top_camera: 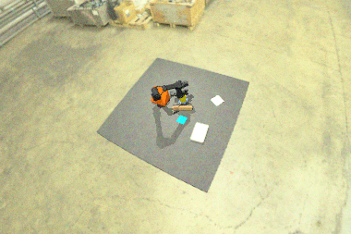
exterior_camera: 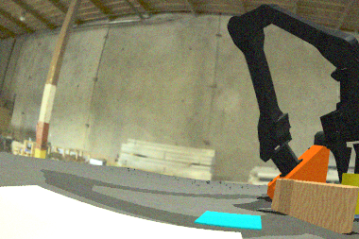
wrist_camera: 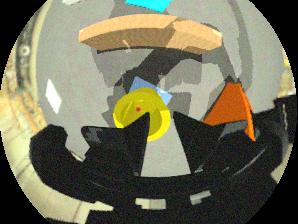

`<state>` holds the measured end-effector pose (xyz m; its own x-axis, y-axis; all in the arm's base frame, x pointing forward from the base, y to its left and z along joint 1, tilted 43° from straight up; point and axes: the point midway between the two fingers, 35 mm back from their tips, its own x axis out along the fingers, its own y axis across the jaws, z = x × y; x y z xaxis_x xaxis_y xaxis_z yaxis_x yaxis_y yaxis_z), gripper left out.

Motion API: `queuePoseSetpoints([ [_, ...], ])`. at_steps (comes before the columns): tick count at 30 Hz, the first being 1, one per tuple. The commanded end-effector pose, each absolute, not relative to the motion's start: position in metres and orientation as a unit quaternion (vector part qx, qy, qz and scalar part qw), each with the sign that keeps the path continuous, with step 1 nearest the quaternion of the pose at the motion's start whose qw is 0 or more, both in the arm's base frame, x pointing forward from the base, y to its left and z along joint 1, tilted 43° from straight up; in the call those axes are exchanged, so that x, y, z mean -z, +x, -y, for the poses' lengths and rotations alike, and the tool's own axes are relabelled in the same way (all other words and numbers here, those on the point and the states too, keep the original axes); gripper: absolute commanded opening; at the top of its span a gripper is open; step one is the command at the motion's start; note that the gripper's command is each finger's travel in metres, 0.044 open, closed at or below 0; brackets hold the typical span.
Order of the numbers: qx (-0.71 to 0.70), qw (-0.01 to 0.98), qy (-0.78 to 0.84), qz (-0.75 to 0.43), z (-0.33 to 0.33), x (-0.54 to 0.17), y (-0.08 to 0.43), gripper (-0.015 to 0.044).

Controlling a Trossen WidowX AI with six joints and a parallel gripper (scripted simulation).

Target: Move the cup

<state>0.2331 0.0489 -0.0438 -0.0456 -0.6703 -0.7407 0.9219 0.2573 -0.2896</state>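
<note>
Claw partly open, empty, with cup at nine o'clock from its gap in wrist view, by blue pad. Possible rim strike from off-centre lowering, spilling marbles.

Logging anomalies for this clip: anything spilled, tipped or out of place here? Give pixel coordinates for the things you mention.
Nothing stands out. The yellow cup (top_camera: 183,99) (exterior_camera: 350,180) (wrist_camera: 160,131) looks upright at the blue pad (top_camera: 179,103) (wrist_camera: 142,83), and no marbles show outside it. The wooden block (top_camera: 183,107) (exterior_camera: 314,203) (wrist_camera: 150,36) between the blue and cyan (top_camera: 182,119) (exterior_camera: 229,220) (wrist_camera: 150,4) pads looks undamaged.
</note>
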Motion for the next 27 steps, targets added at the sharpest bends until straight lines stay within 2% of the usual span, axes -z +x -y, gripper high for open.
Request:
queuePoseSetpoints([
  [1, 0.591, 0.675, 0.147, -0.417, -0.0420, 0.0492, 0.2314, 0.0167],
  [15, 0.591, 0.675, 0.146, -0.417, -0.0334, 0.0572, 0.2297, 0.0167],
  [27, 0.592, 0.674, 0.149, -0.417, -0.0353, 0.0564, 0.2303, 0.0087],
])
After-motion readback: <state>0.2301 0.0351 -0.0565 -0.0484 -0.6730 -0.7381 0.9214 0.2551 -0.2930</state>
